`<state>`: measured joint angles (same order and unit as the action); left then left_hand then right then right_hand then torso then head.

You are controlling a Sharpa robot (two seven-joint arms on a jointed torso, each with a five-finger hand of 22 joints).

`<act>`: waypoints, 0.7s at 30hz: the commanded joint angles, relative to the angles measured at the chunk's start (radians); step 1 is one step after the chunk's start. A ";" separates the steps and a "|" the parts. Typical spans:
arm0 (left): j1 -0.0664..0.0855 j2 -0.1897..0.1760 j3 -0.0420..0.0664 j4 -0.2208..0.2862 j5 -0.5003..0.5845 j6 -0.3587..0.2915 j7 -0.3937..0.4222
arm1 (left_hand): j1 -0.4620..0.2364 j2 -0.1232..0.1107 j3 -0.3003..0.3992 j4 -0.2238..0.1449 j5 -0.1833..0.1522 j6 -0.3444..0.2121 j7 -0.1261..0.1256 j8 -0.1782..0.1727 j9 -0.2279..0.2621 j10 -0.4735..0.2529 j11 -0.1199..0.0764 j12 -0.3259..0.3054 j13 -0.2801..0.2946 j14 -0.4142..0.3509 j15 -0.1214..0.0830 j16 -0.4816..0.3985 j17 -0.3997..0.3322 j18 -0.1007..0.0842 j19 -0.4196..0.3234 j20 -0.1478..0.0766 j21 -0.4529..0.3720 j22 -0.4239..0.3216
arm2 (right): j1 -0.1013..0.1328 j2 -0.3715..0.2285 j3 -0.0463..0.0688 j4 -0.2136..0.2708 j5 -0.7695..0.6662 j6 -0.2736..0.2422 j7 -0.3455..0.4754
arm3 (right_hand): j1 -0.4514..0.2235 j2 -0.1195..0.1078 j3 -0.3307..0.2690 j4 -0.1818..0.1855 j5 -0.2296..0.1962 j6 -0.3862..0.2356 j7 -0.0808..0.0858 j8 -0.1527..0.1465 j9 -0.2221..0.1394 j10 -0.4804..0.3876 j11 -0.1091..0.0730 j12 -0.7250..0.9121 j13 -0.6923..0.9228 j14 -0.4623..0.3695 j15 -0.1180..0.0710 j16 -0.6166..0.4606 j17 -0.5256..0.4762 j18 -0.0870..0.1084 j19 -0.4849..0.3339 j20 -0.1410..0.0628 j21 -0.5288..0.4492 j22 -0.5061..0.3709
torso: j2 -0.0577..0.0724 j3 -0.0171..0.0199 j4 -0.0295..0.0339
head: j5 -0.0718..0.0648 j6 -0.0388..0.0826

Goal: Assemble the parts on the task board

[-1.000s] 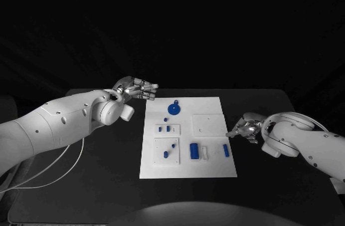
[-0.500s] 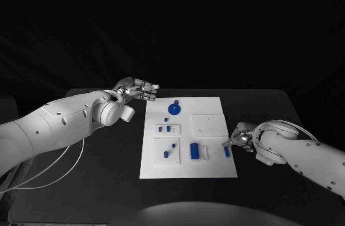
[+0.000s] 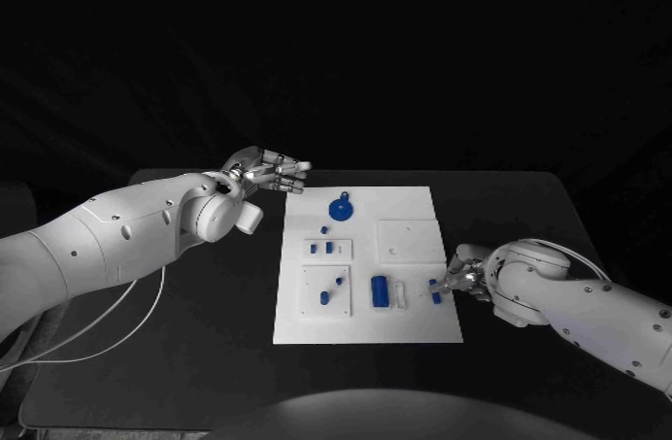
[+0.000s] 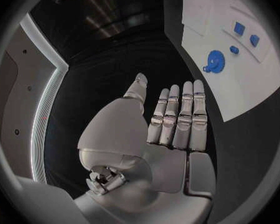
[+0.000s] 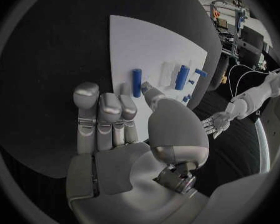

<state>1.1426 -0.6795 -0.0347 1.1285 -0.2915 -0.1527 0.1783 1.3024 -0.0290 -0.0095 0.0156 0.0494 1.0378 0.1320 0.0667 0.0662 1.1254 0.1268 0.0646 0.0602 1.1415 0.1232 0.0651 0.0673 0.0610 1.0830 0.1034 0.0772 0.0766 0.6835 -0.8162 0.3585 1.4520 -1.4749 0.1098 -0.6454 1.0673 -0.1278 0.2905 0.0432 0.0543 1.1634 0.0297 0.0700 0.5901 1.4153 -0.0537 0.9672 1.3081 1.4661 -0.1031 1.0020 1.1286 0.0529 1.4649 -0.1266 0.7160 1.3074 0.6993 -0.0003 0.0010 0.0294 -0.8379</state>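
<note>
**A:** So where's everything sitting, going left to right?

**B:** Far left, the left hand [image 3: 269, 174] is up off the black table [image 3: 168, 294], just past the far left corner of the task board [image 3: 367, 314]. The left wrist view shows that hand [image 4: 168, 124] flat with straight fingers side by side, thumb out, nothing in it.

**A:** And the board itself?

**B:** White plate in the middle of the table. Round blue part [image 3: 339, 209] near the far end, with a tiny blue one just below it. Then a small raised block with two blue squares [image 3: 323, 250], and nearer the robot a bigger block carrying a couple of small blue pieces [image 3: 330, 292]. Right of that stands a blue cylinder [image 3: 378, 292], then a pale white piece, then a short blue bar [image 3: 437, 292] near the board's right edge. There's also a plain white square plate [image 3: 408, 242] on the right half.

**A:** Right hand?

**B:** The right hand [image 3: 465, 280] is at the right edge, fingertips right at that short blue bar. From the right wrist view the hand [image 5: 118, 129] has fingers curled down and the thumb reaching toward the bar [image 5: 136, 82], just beside it. Can't tell if it's actually pinching or only touching.
</note>
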 commanded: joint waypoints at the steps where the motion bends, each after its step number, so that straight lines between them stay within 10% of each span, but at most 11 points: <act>1: 0.000 0.000 0.001 0.003 -0.002 0.004 0.008 | 0.001 -0.003 0.005 -0.001 -0.003 -0.006 0.004 -0.003 0.000 -0.008 0.001 -0.005 -0.001 -0.003 0.000 -0.003 0.000 -0.004 -0.008 0.001 -0.001 0.001 | -0.006 0.005 -0.005 -0.008 -0.081 0.016 -0.027 | 0.002 -0.003 -0.004 0.000 -0.006 -0.002 0.001 -0.005 -0.003 0.002 0.003 -0.007 0.032 -0.002 0.004 -0.002 0.002 -0.005 0.057 0.002 -0.002 0.048 | 0.000 -0.0004 0.0009 | 0.001 -0.002; 21: 0.000 0.002 0.000 0.001 -0.002 0.020 -0.006 | -0.001 0.004 0.001 0.001 -0.003 -0.006 0.007 -0.003 0.000 -0.008 0.002 -0.005 -0.001 -0.003 0.001 -0.003 0.000 -0.004 -0.009 0.001 -0.001 0.001 | -0.014 0.038 -0.069 0.001 -0.123 0.062 -0.031 | 0.052 0.026 0.030 -0.114 0.000 -0.010 0.002 -0.007 -0.021 -0.007 0.005 -0.010 0.038 -0.002 0.006 -0.006 0.004 -0.004 0.056 0.006 -0.005 0.050 | -0.001 -0.0013 0.0001 | 0.000 -0.008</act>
<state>1.1423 -0.6798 -0.0347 1.1275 -0.2921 -0.1488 0.1708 1.3025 -0.0289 -0.0096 0.0156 0.0494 1.0341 0.1357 0.0667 0.0661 1.1218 0.1304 0.0646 0.0602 1.1415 0.1232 0.0651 0.0675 0.0610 1.0830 0.1034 0.0772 0.0767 0.6868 -0.7806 0.3048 1.4624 -1.5850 0.1041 -0.6581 1.1125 -0.1089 0.3181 -0.0634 0.0543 1.1668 0.0273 0.0714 0.8986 1.4116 -0.0499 0.9633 1.3079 1.4661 -0.1031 1.0020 1.1322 0.0529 1.4649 -0.1267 0.7160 1.3073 0.6987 -0.0014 0.0016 0.0293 -0.8454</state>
